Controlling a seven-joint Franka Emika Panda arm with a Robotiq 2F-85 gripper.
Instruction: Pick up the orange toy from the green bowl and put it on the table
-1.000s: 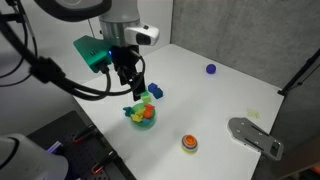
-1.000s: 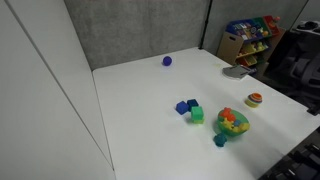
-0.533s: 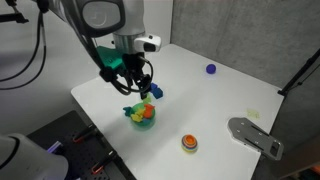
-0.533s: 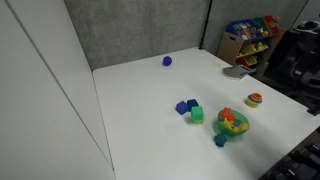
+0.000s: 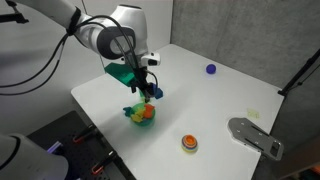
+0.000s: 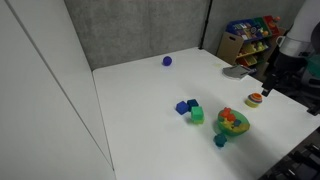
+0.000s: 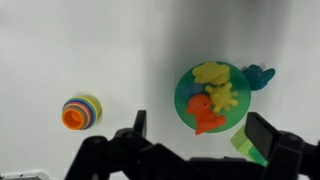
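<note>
The green bowl point(image 7: 184, 95) stood on the white table point(image 5: 220, 100) near one of its edges. The orange toy point(image 7: 207, 112) lay inside it, on the side nearer the camera in the wrist view. Two yellow toys point(image 7: 213, 74) crowded the rest of the bowl and pressed against the orange one, which showed whole from above. A teal toy point(image 7: 261, 75) sat on the table right against the bowl's rim. A green block point(image 6: 197, 115) and two blue blocks point(image 6: 185, 105) huddled together near the bowl. A rainbow stacking toy point(image 5: 189, 143) stood further along the same edge, well apart from the bowl. A small blue ball point(image 6: 167, 61) rested far across the table. A flat grey object point(image 5: 255, 136) lay at the table's border, and a shelf of colourful bins point(image 6: 250, 38) stood beyond the table.

In an exterior view the arm point(image 5: 105, 30) reached in from the upper left, its wrist bent so that the gripper point(image 5: 148, 90) pointed down over the bowl. The gripper hung above the toys and appeared clear of them. In the wrist view its two dark fingers point(image 7: 138, 125) were spread wide, holding nothing. One finger sat off the bowl's side towards the stacking toy and the other towards the green block, with the orange toy lying between them.
</note>
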